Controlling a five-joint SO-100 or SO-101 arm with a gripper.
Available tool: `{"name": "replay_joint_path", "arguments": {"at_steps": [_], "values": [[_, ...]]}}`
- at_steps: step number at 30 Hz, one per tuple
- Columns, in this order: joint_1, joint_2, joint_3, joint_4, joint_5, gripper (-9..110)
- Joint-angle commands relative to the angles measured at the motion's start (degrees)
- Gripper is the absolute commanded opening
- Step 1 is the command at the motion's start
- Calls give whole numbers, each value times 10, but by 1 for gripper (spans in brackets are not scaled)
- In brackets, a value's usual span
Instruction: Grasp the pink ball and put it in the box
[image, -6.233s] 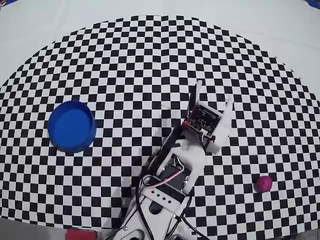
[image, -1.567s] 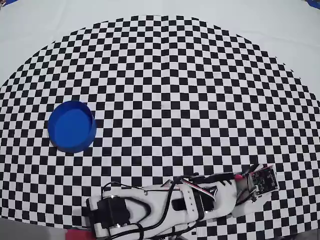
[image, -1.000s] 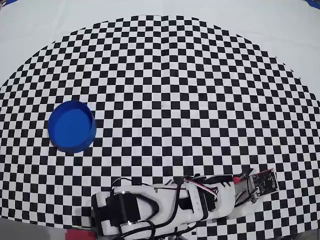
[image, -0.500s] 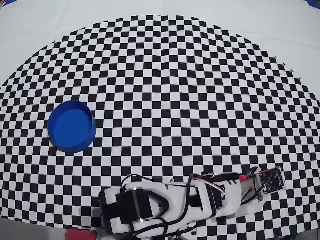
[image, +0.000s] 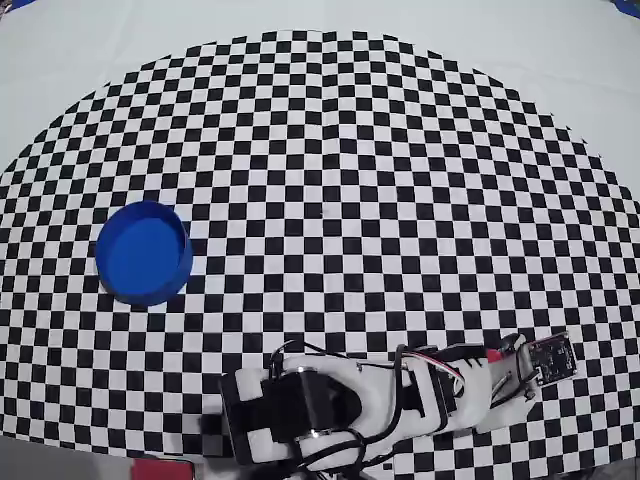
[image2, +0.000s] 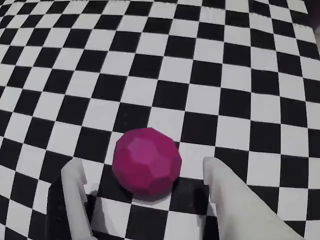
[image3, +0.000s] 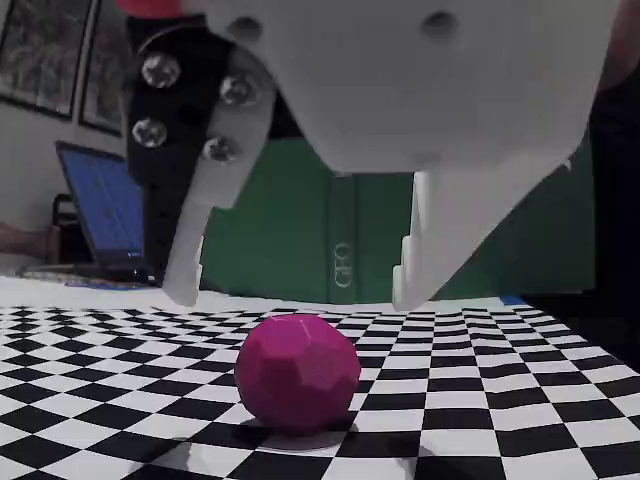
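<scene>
Hovering over the pink ball (image2: 147, 164), the tool (image2: 144, 192) is part open with nothing held: in the wrist view its 2 fingers stand either side of the ball with a gap on each flank, and in the fixed view the fingertips (image3: 184, 287) hang above the ball (image3: 297, 372), clear of its top. The ball rests on the checkered counter (image2: 215, 75) near the lower right edge of the overhead view, where the arm hides it. The box (image: 144, 252) sits well apart, far over on the left of that view.

Several things could spoil the grasp from here, as I judge it:

- The ball is faceted but still round, so a finger that lands on its upper curve during descent would likely squirt it sideways across the smooth cloth.
- In the wrist view the ball lies nearer the fingertips than deep between them; closing there may pinch only its near face and pop it forward.
- Closing too high, above the ball's widest line, would squeeze it down and out rather than hold it.
- A weak hold matters more here because the carry to the box is long, and a drop could send the ball rolling off the counter.
</scene>
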Motion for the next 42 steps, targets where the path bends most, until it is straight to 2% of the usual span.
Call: {"name": "replay_joint_path", "arguments": {"at_steps": [1,42], "values": [[8,-15,-39,-12,4,27],[11,-175,-155,-31,4,27]]}}
